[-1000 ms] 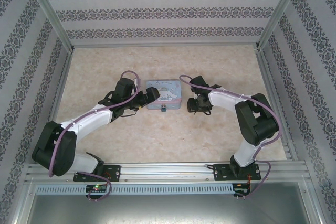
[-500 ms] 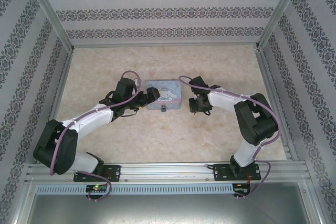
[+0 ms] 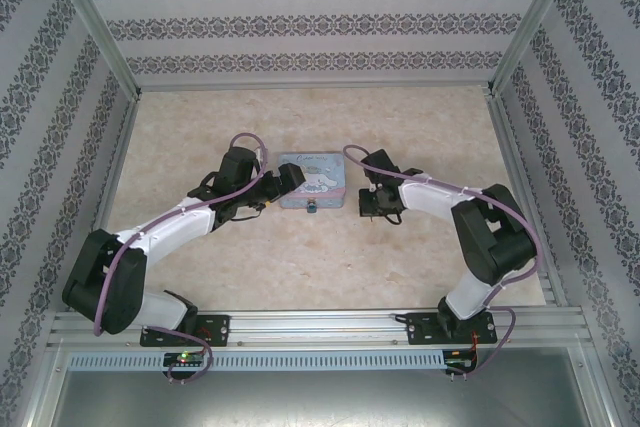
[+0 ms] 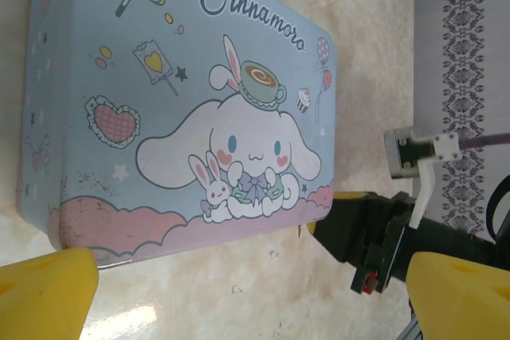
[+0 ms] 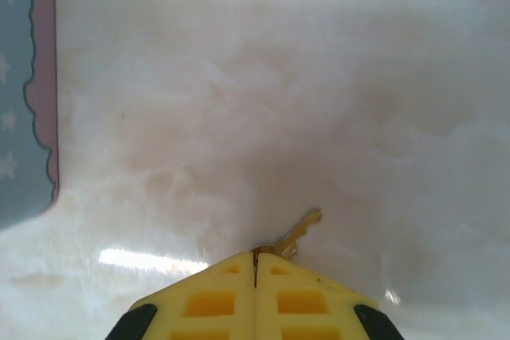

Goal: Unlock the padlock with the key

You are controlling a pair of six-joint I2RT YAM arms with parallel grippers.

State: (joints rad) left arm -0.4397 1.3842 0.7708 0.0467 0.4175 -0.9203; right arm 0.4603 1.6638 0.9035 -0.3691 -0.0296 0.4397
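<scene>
The tiny teal padlock [image 3: 312, 209] hangs on the near side of the pale blue cartoon tin [image 3: 311, 182]. My right gripper [image 3: 372, 209] hovers just right of the tin and is shut [image 5: 255, 254] on the key [image 5: 301, 230], whose thin brassy blade sticks out past the fingertips above bare table. My left gripper [image 3: 286, 183] is at the tin's left end, open wide [image 4: 255, 296]. Its yellow fingers [image 4: 40, 292] sit at the lower corners of the left wrist view, with the tin's lid [image 4: 175, 101] just ahead.
The tin's corner [image 5: 24, 117] lies at the left of the right wrist view. The right gripper's black body [image 4: 370, 236] sits close beside the tin's pink end. Aluminium rails [image 3: 320, 327] and patterned walls [image 3: 320, 27] bound the marbled table.
The right gripper has closed on the key, and its elbow has swung a little right. The left gripper has stayed where it was.
</scene>
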